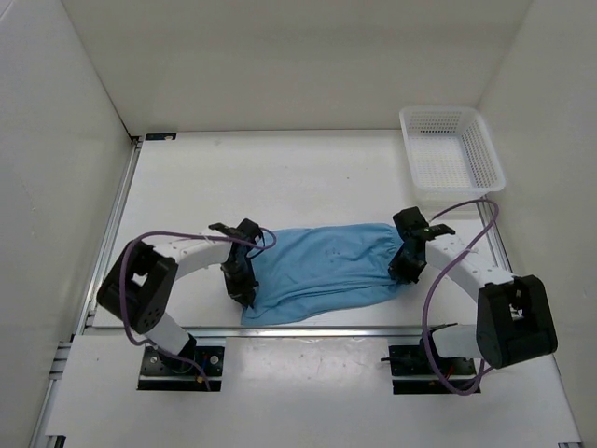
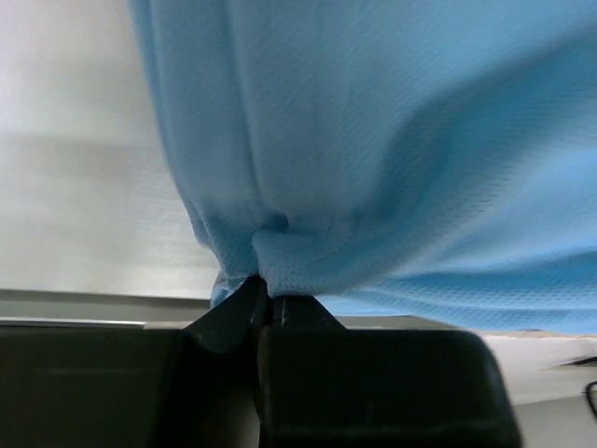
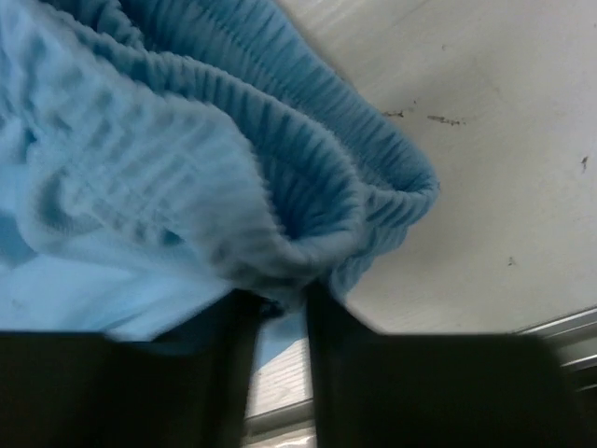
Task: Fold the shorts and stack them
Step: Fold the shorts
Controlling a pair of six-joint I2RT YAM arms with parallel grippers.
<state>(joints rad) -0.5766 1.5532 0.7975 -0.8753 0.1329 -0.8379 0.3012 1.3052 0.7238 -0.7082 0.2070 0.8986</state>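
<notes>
Black left fingers point(image 2: 270, 313) pinch a fold of soft sky-blue cloth shorts point(image 2: 373, 140). Right fingers point(image 3: 280, 308) pinch the ribbed waistband point(image 3: 308, 177), clear only close up. From above, shorts stretch between them on the white desk point(image 1: 308, 177).

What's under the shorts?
Only bare white table shows around the shorts. The left gripper pinches the leg end and the right gripper the waistband. Whatever lies beneath the cloth is covered and cannot be seen.

Shorts point(image 1: 322, 271): on table point(image 1: 280, 177), near centre; left gripper point(image 1: 242, 280) at left end, right gripper point(image 1: 406, 264) at right end. Basket point(image 1: 451, 154): table's far right corner.
</notes>
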